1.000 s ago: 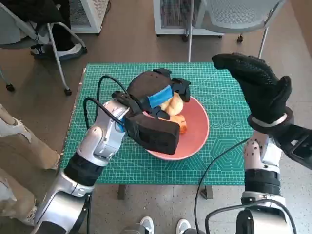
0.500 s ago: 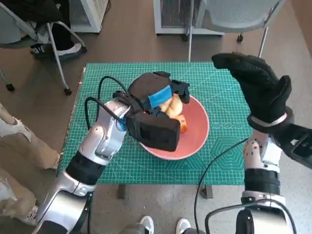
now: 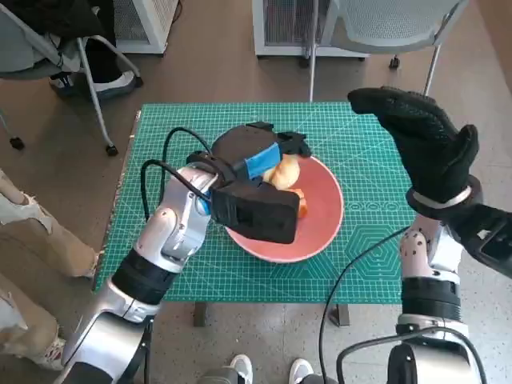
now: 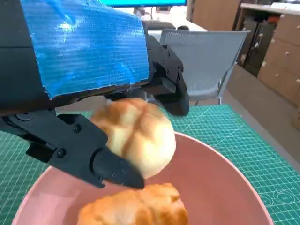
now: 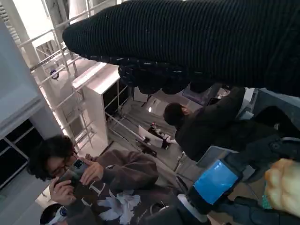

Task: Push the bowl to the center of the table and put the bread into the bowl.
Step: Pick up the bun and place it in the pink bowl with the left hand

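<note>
left hand [image 3: 262, 156]: fingers clasp a round bread roll [image 4: 136, 136] above the pink bowl [image 3: 324, 220] | bowl: mid-table on green mat [image 3: 368, 160], second bread piece [image 4: 136, 208] inside it | right hand [image 3: 424, 140]: raised at 3 o'clock of bowl, fingers extended, holding nothing

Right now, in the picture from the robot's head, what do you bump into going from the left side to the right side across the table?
Bare green mat → left hand holding a round bread roll → the pink bowl's far rim → more green mat → right hand in its black glove, raised with nothing in it.
</note>
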Controlling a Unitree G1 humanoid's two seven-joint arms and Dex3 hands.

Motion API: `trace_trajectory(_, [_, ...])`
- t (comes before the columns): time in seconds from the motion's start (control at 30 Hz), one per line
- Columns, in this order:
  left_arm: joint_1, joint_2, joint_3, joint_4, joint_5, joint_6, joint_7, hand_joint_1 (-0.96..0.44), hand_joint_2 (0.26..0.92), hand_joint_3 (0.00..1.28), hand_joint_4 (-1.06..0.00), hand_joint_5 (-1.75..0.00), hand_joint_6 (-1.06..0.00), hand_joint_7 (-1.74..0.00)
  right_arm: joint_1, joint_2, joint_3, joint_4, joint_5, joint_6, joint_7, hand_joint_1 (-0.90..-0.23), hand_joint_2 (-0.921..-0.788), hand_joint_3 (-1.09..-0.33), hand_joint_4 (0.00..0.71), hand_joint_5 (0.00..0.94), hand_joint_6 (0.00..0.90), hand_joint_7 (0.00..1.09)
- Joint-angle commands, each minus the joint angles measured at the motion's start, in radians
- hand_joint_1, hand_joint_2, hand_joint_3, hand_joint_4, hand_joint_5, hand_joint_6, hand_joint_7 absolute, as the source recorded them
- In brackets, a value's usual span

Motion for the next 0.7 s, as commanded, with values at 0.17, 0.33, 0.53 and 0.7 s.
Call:
trace_trajectory(0.17, [-0.01,0.01,0.004,-0.005,-0.002,-0.022,0.01,-0.54,0.921,0.06,-0.12,0.0,-0.24,-0.2,0.022,-0.003,0.004,0.004,-0.005,0.011,-0.001,-0.629,-0.921,-0.688,0.189,0.0,-0.001,0.52])
trace_trajectory(0.33, [-0.005,0.011,0.007,-0.013,0.001,-0.011,0.007,-0.55,0.921,0.06,-0.08,0.0,-0.23,-0.18,0.019,-0.003,0.005,0.006,-0.006,0.013,-0.003,-0.627,-0.921,-0.687,0.189,0.001,0.0,0.52])
trace_trajectory(0.53, [-0.001,0.014,0.011,-0.014,0.0,-0.022,0.026,-0.55,0.921,0.06,-0.05,0.0,-0.22,-0.17,0.017,-0.005,0.004,0.007,-0.007,0.014,-0.002,-0.628,-0.921,-0.688,0.189,0.0,-0.001,0.52])
trace_trajectory(0.7, [0.007,0.018,0.027,-0.02,-0.019,-0.042,0.039,-0.55,0.921,0.06,-0.04,0.0,-0.22,-0.17,0.016,-0.006,0.004,0.01,-0.006,0.015,0.001,-0.629,-0.921,-0.688,0.189,0.0,-0.001,0.52])
